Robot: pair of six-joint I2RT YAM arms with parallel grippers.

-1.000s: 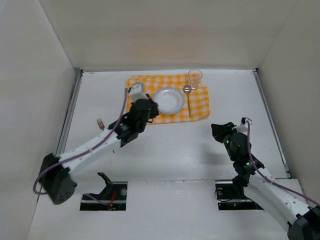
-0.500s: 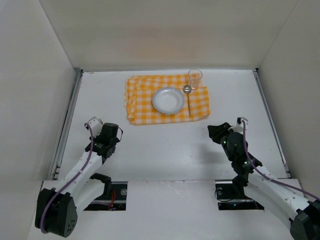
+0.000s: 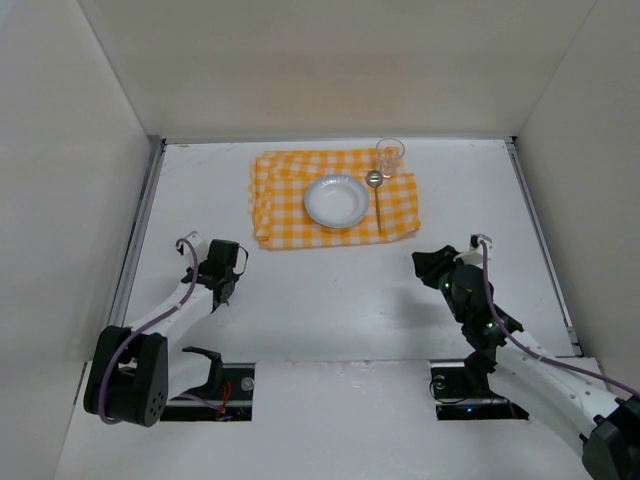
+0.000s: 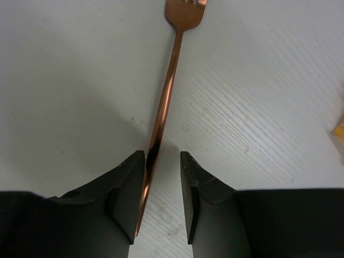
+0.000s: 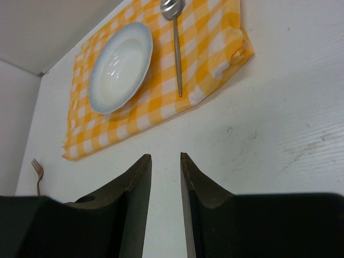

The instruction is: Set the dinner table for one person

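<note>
A copper fork (image 4: 169,80) lies flat on the white dinner table (image 3: 340,290), left of the checked cloth (image 3: 285,200). My left gripper (image 4: 162,156) is low over the fork's handle. The jaws stand either side of it with a gap, and the handle rests against the left finger (image 4: 131,183). In the top view this gripper (image 3: 218,262) hides the fork. On the cloth are a white plate (image 3: 336,200), a silver spoon (image 3: 377,200) right of it and a clear glass (image 3: 390,155). My right gripper (image 3: 424,264) is slightly open and empty above the bare table.
In the right wrist view the plate (image 5: 121,64), spoon (image 5: 176,48) and cloth (image 5: 215,37) lie ahead, with the fork (image 5: 37,172) far to the left. Metal strips run along the table's side edges (image 3: 140,230). White walls enclose the table.
My left arm has drawn back from the cloth beside the plate to the near left and come down over the fork. The right gripper has crept slightly left.
</note>
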